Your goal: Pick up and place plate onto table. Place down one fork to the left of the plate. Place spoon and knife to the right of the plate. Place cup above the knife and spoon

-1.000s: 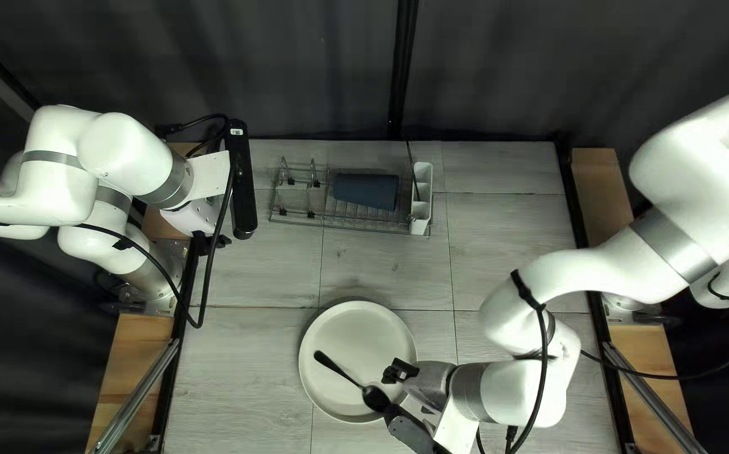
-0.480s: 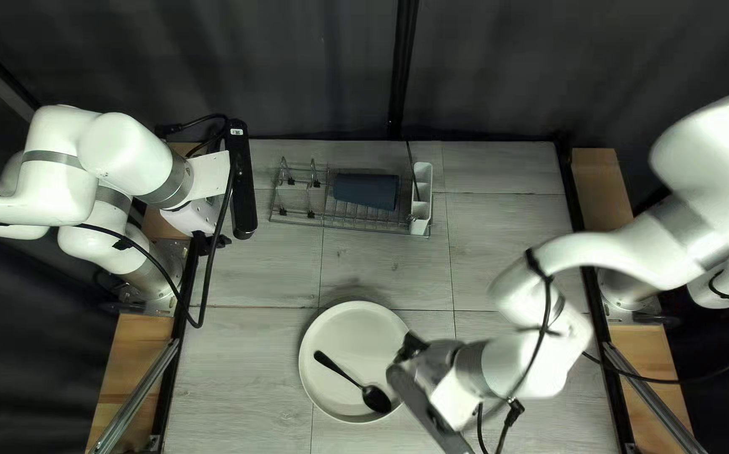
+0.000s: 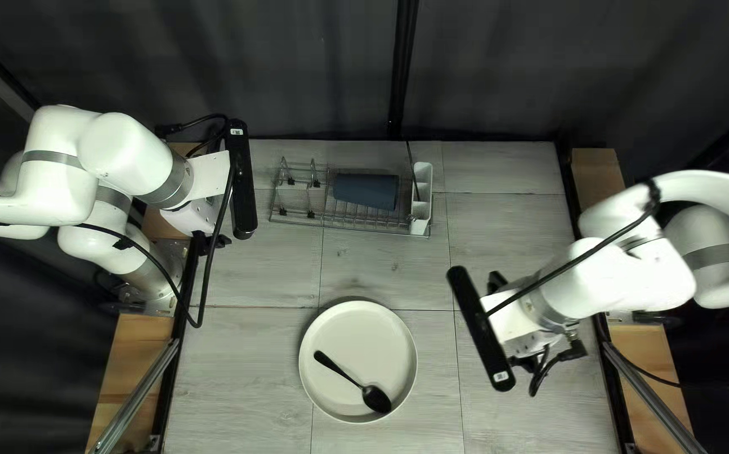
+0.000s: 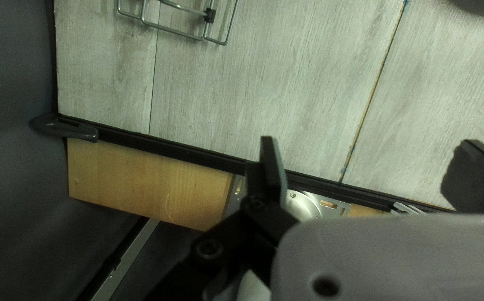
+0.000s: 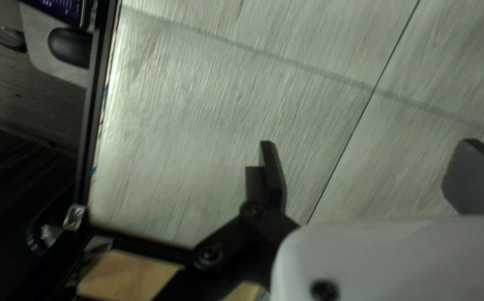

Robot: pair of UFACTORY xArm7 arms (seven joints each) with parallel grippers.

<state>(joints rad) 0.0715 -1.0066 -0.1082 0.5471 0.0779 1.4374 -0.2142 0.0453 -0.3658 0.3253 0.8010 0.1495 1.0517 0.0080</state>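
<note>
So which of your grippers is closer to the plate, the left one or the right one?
Right. In the top left view, my right gripper is a little way right of the plate; my left gripper is farther, up and left, near the table's left edge.

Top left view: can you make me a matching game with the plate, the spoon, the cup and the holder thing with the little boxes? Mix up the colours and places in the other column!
Things:
1. spoon
2. cup
3. plate
4. holder

Colours and places:
A. pale and round, with something black on it
B. white, at the right end of the wire rack
C. black, lying on something round
D. dark blue, lying on the wire rack

Right pairs: 1-C, 2-D, 3-A, 4-B
</note>
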